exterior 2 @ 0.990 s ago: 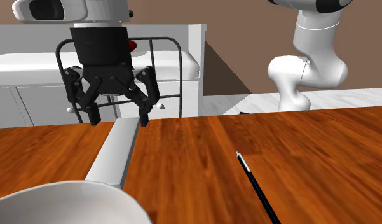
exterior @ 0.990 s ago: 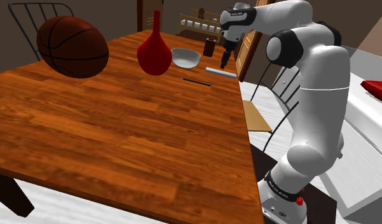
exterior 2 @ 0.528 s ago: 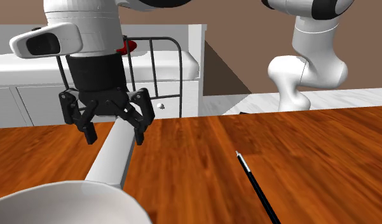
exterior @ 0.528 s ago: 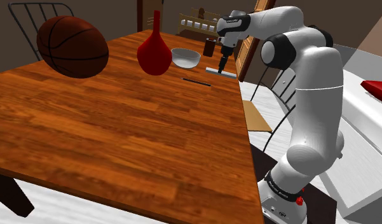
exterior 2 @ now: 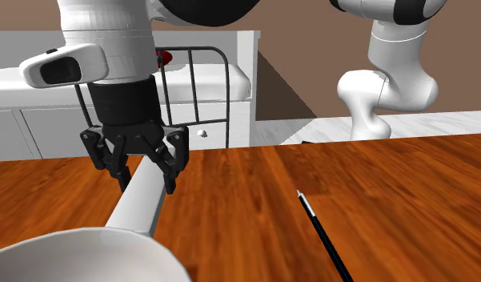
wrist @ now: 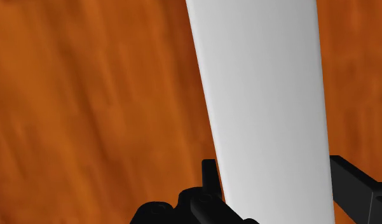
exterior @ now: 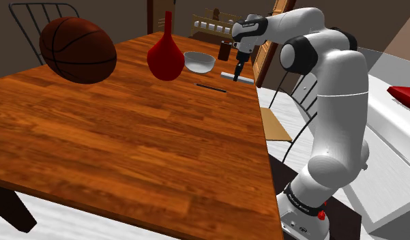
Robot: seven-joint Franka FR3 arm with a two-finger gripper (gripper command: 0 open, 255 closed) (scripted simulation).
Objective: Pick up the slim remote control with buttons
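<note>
The pincer (exterior 2: pixel 146 181) is lower than it was a second ago. Then it hung above the far end of the remote control (exterior 2: pixel 141 207); now it has come down to the bench (exterior 2: pixel 406 184) and straddles that plain white slab. The pincer is open to about the remote's width and holds nothing. In the wrist view its fingers (wrist: pixel 209 173) stand just beside the long edges, and we cannot tell whether they touch. No buttons are drawn on the remote.

The remote lies flat on the bench just beside the white bowl (exterior 2: pixel 78 255), its near end by the bowl's rim. A thin black pen (exterior 2: pixel 322 236) lies farther from the bowl. We judge the approach finished: closing and lifting remain.
</note>
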